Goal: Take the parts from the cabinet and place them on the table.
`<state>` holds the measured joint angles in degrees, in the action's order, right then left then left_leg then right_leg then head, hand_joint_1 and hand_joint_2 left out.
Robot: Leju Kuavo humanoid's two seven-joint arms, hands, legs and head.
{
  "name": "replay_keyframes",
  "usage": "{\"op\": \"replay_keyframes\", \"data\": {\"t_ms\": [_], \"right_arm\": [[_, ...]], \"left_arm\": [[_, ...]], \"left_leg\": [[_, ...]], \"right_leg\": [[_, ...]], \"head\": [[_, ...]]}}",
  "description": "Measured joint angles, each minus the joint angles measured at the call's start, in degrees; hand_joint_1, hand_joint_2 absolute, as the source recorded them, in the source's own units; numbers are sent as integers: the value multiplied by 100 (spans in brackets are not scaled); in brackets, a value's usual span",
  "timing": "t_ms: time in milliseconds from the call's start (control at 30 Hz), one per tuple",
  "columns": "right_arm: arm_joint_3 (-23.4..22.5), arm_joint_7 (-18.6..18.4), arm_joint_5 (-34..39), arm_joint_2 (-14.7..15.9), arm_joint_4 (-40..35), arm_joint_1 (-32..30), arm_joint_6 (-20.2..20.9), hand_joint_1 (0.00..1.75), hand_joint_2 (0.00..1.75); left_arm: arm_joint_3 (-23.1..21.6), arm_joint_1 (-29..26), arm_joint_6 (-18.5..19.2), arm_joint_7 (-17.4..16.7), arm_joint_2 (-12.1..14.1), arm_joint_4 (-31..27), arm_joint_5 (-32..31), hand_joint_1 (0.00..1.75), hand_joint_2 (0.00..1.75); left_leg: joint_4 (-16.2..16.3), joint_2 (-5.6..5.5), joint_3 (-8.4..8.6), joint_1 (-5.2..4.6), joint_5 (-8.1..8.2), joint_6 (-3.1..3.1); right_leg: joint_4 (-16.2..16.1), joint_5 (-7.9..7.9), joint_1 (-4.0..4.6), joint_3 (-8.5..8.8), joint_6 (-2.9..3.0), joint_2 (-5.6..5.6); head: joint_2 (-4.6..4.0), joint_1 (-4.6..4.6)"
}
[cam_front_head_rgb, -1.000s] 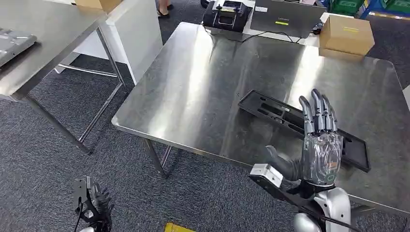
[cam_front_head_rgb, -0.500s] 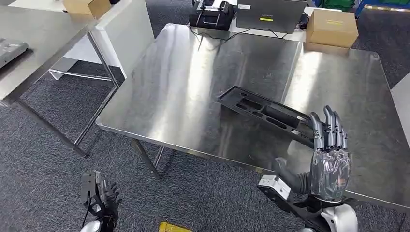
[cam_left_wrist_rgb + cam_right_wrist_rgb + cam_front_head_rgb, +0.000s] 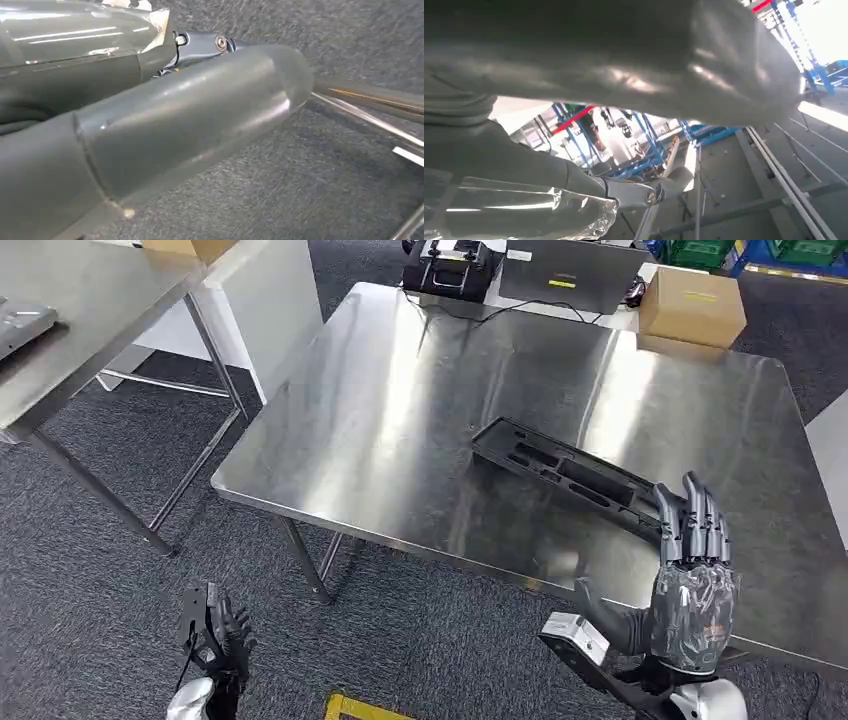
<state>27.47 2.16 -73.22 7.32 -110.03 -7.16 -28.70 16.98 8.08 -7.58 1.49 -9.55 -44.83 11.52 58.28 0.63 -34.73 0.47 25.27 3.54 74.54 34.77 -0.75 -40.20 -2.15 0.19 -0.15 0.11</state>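
At the far left of the head view a second steel table runs off the frame, a cardboard box at its far corner and a grey flat item on its near part; below it the grey carpet shows between the table legs. The left hand hangs low beside the body over the carpet, well apart from the steel table; its dark fingers are loosely curled and nothing shows in them, though whether they are fully closed cannot be told at this size; in the left wrist view the thick grey thumb lies across the picture above the carpet, touching nothing. A yellow floor mark lies on the carpet to the right of those fingers. On the steel table the black part, a long flat frame with slots, lies slanted on the bare metal; its near end reaches just beyond the right fingertips, and whether it touches them cannot be told. The right hand is raised at the table's near edge, palm upright; its fingers are straight, held side by side and pointing away from the body, the thumb stuck out to the left; it holds nothing. Far beyond those fingertips, past the table's back edge, stand a black device, a grey laptop and a brown carton.
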Motion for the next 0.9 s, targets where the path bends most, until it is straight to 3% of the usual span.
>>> {"op": "replay_keyframes", "data": {"t_ms": [33,67,133,167,233,300,333,367,400,433,467,500,533,567,600,667,700,733,767,900], "right_arm": [[-2,30,9,0,9,8,44,0,0],[-2,46,20,-2,13,24,83,0,0],[-2,61,28,-15,13,64,120,0,0],[-2,61,31,-22,13,85,127,0,0],[-4,72,54,-31,15,109,157,0,0],[-2,92,92,-31,17,137,216,0,0],[-2,111,114,-31,17,170,247,0,0],[-2,133,125,-48,17,212,289,0,0],[-2,157,142,-57,19,254,325,0,0],[-2,164,162,-74,26,299,376,0,0],[2,166,173,-83,39,327,415,0,0],[4,168,179,-94,57,357,445,0,0],[4,168,190,-101,68,376,476,0,0],[7,170,194,-109,81,391,492,0,0],[7,170,207,-118,89,408,513,0,0],[7,170,214,-135,94,450,538,0,0],[9,170,216,-146,94,478,544,0,0],[7,170,223,-151,94,515,553,0,0],[9,170,223,-151,94,532,555,0,0],[11,170,223,-153,94,540,555,0,0]], "left_arm": [[-4,0,-9,28,19,74,57,0,0],[-9,-1,-9,50,33,133,85,0,0],[-26,0,-9,76,50,205,127,0,0],[-39,3,-9,83,59,227,127,0,0],[-55,7,-9,109,78,260,183,0,0],[-85,0,-15,122,85,280,264,0,0],[-103,-8,-22,127,90,284,304,0,0],[-105,-13,-22,133,109,284,336,0,0],[-111,-24,-22,135,111,282,375,0,0],[-118,-51,-26,129,111,275,417,0,0],[-122,-99,-37,100,109,247,439,0,0],[-131,-161,-54,55,109,193,473,0,0],[-140,-220,-87,15,107,144,483,0,0],[-144,-281,-101,-11,103,85,489,0,0],[-144,-324,-122,-30,100,16,500,0,0],[-146,-350,-122,-44,98,-87,513,0,0],[-149,-350,-122,-44,98,-129,522,0,0],[-157,-369,-120,-50,81,-171,526,0,0],[-173,-402,-120,-57,72,-212,527,0,0],[-183,-422,-120,-57,70,-225,529,0,0]], "left_leg": [[1,10,-16,0,-13,-6],[2,12,-29,2,-26,-15],[4,7,-32,6,-47,-42],[10,2,-30,5,-58,-63],[13,-6,-44,-34,-82,-129],[-13,-6,-61,-17,-134,-206],[-17,-8,-70,-13,-155,-244],[37,-19,-107,20,-92,-265],[216,-38,-184,14,99,-287],[619,-51,-335,22,384,-309],[1054,-58,-509,26,621,-331],[1496,-59,-681,26,812,-352],[1728,-57,-760,29,863,-362],[1683,-57,-703,30,791,-356],[1403,-57,-525,30,628,-346],[377,-57,82,32,197,-308],[43,-83,254,31,227,-281],[17,-84,251,5,197,-252],[33,-82,228,-14,189,-235],[36,-82,219,-27,181,-217]], "right_leg": [[124,11,-3,-35,-42,-1],[-46,-70,-8,76,-98,-3],[-1068,-446,-48,668,-212,-13],[-1593,-598,-67,964,-233,-24],[-1735,-631,-17,960,-109,-14],[-1705,-664,14,950,-51,-11],[-1730,-704,-8,947,8,-11],[-1756,-743,-99,954,61,-20],[-1756,-766,-89,936,105,-16],[-1755,-790,-84,919,150,-19],[-1754,-792,-74,901,150,-20],[-1749,-805,-62,875,169,-19],[-1748,-814,-56,859,169,-19],[-1747,-825,-53,847,174,-17],[-1742,-831,-53,842,165,-15],[-1721,-836,-53,843,153,-17],[-1709,-837,-39,831,144,-23],[-1693,-842,15,804,104,-21],[-1697,-867,0,788,66,-22],[-1702,-876,0,781,50,-22]], "head": [[0,-4],[0,-2],[0,-4],[0,4],[0,-2],[0,-9],[0,-2],[0,-11],[0,-11],[0,-20],[0,-9],[0,-18],[0,-13],[0,-11],[0,-18],[0,-15],[0,-11],[0,-2],[0,-7],[0,-11]]}}
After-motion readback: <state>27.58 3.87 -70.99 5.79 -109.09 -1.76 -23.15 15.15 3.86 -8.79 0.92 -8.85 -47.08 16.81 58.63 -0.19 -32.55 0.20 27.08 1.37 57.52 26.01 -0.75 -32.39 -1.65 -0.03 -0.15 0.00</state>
